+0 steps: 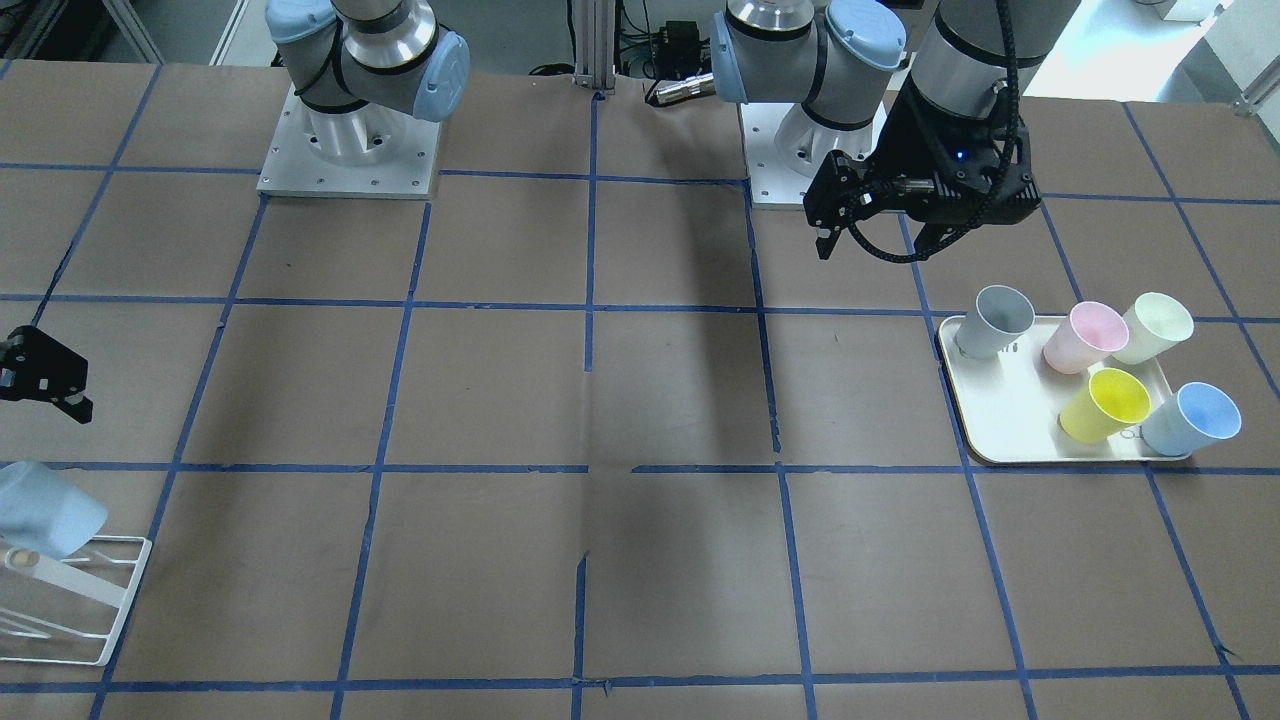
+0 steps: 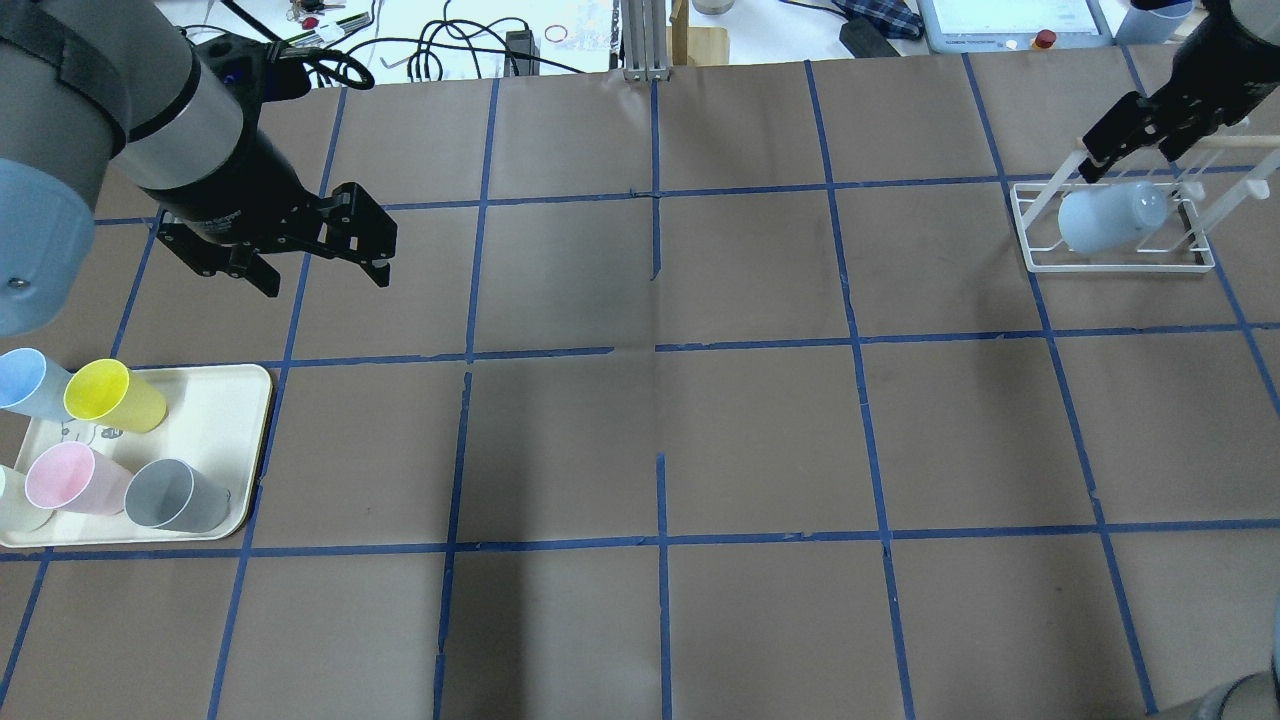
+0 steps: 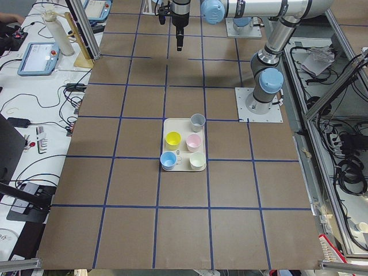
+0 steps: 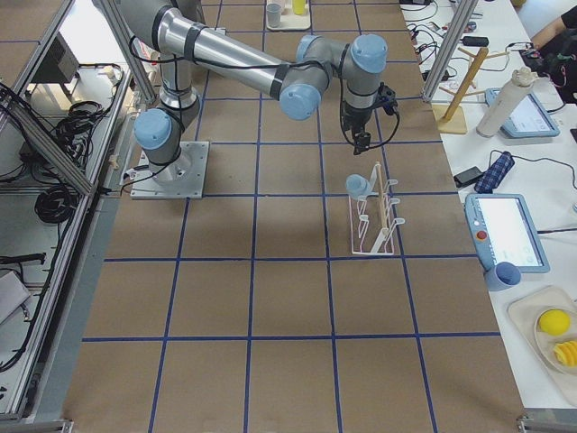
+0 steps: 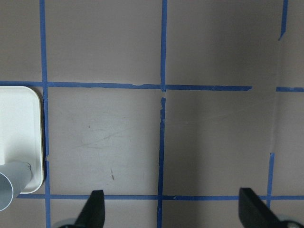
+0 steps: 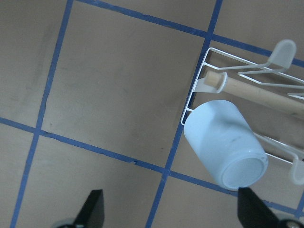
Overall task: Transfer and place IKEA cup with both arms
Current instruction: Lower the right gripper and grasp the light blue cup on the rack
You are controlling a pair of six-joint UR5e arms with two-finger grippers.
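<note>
The IKEA cup (image 2: pixel 1110 218) is light blue and lies tilted on a white wire rack (image 2: pixel 1120 265) at the far right; it also shows in the front view (image 1: pixel 45 510) and the right wrist view (image 6: pixel 225 145). My right gripper (image 2: pixel 1135 140) is open and empty, just above and behind the cup, not touching it. My left gripper (image 2: pixel 325 280) is open and empty, hovering over bare table beyond the tray. A look-alike blue cup (image 2: pixel 25 380) stands on the tray.
A cream tray (image 2: pixel 255 440) at the near left holds yellow (image 2: pixel 115 397), pink (image 2: pixel 75 480) and grey (image 2: pixel 175 495) cups, plus a pale cream cup (image 1: pixel 1155 328). The rack has a wooden peg (image 6: pixel 256 92). Brown paper with blue tape lines covers the table.
</note>
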